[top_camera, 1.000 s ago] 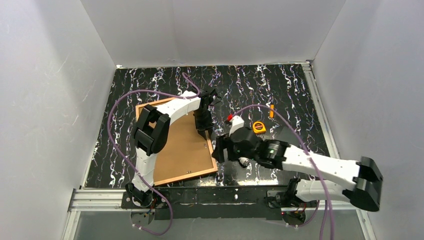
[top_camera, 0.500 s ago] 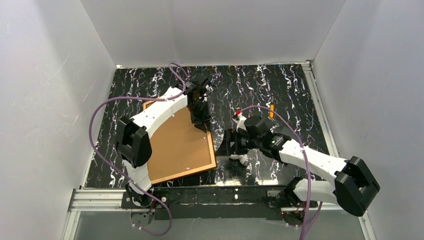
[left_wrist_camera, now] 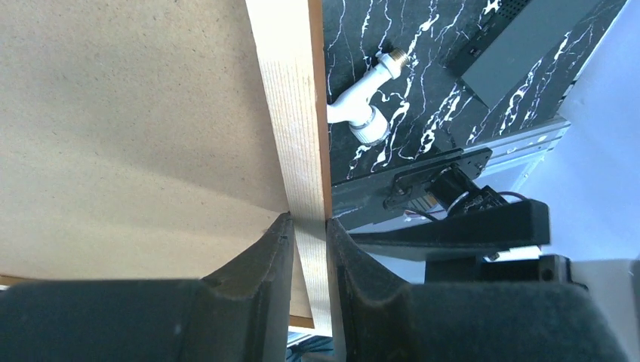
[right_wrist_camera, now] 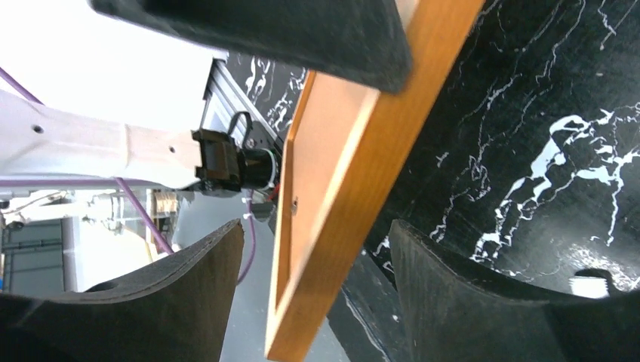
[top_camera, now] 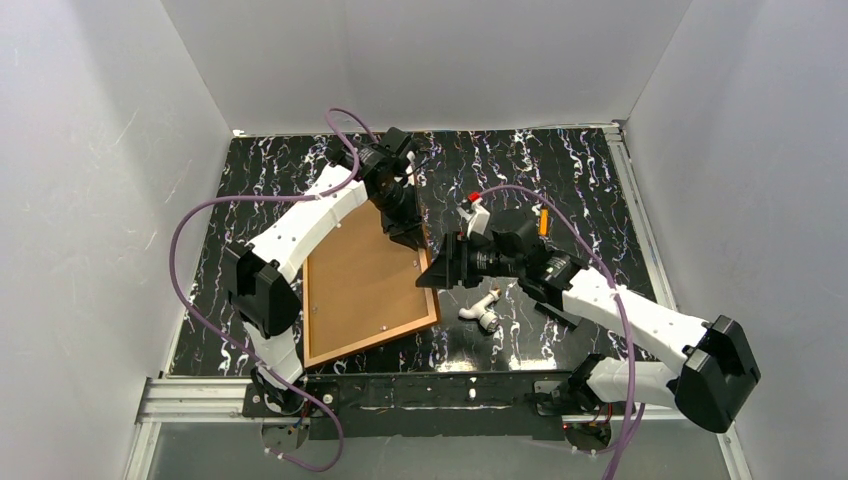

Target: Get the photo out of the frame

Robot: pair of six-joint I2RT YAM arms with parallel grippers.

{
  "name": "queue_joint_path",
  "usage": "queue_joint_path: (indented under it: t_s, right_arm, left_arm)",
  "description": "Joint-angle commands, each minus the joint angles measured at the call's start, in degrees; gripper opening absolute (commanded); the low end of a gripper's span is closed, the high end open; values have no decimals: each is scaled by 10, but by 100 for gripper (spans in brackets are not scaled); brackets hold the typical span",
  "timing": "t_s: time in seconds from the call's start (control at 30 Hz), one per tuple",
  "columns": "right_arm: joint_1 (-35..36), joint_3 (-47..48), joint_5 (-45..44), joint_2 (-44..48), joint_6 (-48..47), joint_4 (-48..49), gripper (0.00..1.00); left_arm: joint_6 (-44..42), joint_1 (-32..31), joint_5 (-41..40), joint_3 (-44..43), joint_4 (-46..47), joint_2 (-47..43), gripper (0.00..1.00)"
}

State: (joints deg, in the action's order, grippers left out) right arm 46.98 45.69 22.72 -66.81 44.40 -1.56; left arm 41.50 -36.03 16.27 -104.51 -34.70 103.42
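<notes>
Marbled table (top_camera: 560, 170), one frame (top_camera: 365, 285), one white fitting (top_camera: 480, 309)

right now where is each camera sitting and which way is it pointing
Top external: above and behind the bases, looking down at the table; both arms show.
Left wrist: on the left gripper, looking along its fingers clamped on the frame.
Right wrist: on the right gripper, looking past its open fingers astride the frame's rail.
Shared: all three show the frame.
</notes>
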Motion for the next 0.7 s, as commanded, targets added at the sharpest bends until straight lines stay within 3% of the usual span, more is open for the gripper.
queue_joint_path:
  t_s: [0.0,0.3,0.57,0.67]
  right_arm:
    - [23,72,-66,-5,-5,-63,75]
    - [78,186,-201,-67,-24,-198,63]
    - [123,311,-321,-133,-22,-312,39]
    - [139,326,-357,-137,-17,-326,24]
  left_arm:
    - [-12,-1,31,-44,-75,-38,0]
    - [-8,-1,35,-70,-88,-43,0]
    - [-6,2,34,-101,-102,-47,0]
    - [-7,6,31,-108,-106,-54,0]
